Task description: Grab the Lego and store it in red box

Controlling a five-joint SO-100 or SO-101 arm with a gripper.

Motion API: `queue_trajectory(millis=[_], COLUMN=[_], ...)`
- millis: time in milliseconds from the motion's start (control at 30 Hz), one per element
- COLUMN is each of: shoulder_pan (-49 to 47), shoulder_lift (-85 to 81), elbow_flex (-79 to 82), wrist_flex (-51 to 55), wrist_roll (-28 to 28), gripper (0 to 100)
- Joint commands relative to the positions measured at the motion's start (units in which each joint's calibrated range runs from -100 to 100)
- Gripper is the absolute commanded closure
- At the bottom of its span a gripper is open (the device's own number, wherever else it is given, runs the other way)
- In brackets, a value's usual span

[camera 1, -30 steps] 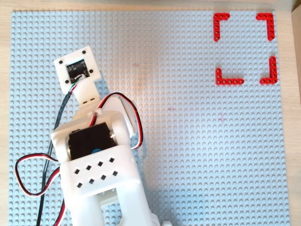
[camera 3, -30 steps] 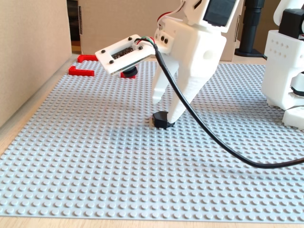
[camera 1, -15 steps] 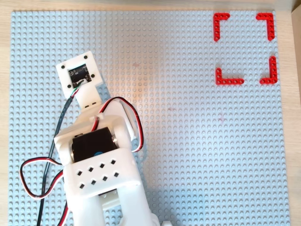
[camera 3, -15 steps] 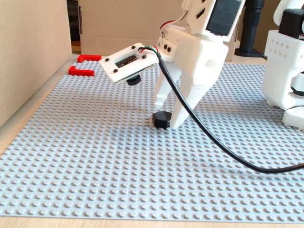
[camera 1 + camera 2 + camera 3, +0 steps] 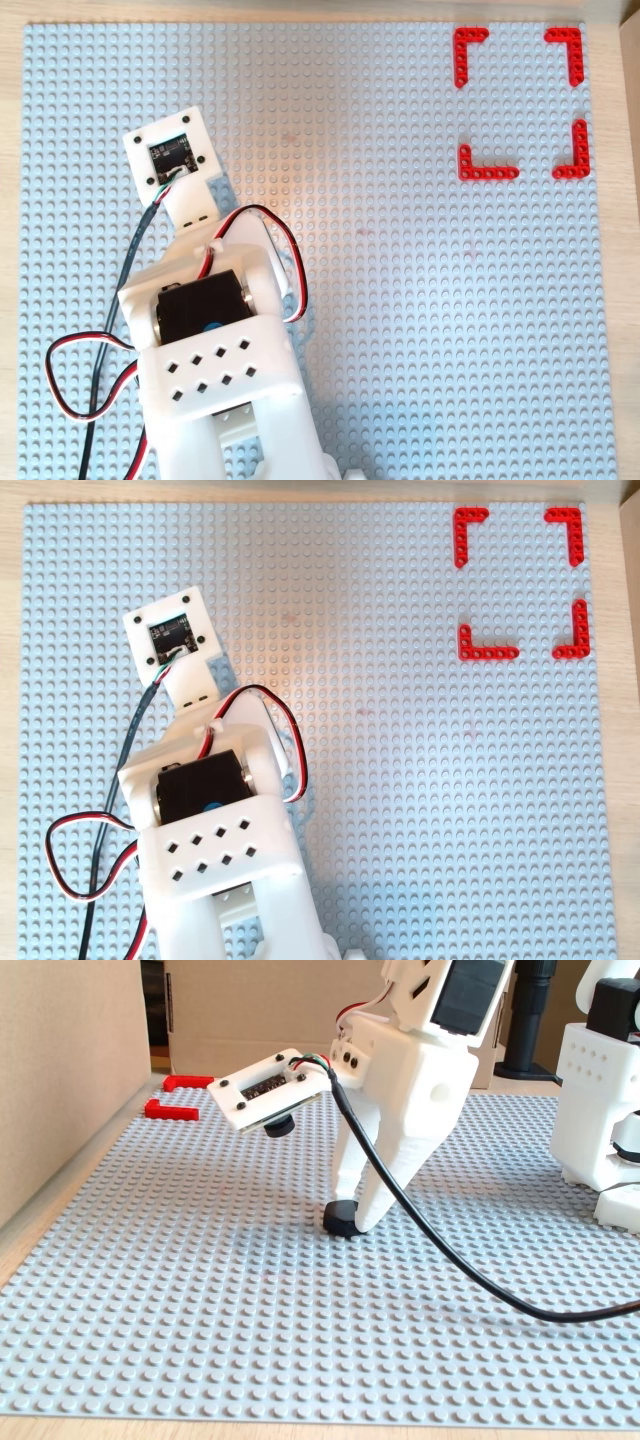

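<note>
In the fixed view my white gripper (image 5: 352, 1218) points straight down, with both fingertips against the small dark Lego (image 5: 336, 1220), which rests on the grey baseplate (image 5: 250, 1300). The jaws stand nearly together around it. In both overhead views the arm body (image 5: 215, 330) hides the fingers and the Lego. The red box (image 5: 487, 172), four red corner pieces flat on the plate, lies at the top right in both overhead views (image 5: 487, 652), with nothing inside it. In the fixed view it shows at the far left (image 5: 172, 1112).
The wrist camera plate (image 5: 270, 1085) juts out left of the fingers. A black cable (image 5: 450, 1260) hangs from it to the right. A cardboard wall (image 5: 60, 1080) stands along the plate's left edge. The white arm base (image 5: 600, 1090) stands at the right.
</note>
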Motion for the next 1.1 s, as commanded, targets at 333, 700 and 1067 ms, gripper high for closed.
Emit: queue_trajectory(millis=[333, 700, 1067], shoulder_pan=[0.0, 6.7, 24.4], shoulder_lift=[-3.7, -11.6, -18.7], elbow_flex=[-11.0, -32.2, -49.0], wrist_flex=[10.5, 28.2, 34.2], wrist_roll=[0.2, 1.2, -3.3], gripper=[96, 96, 96])
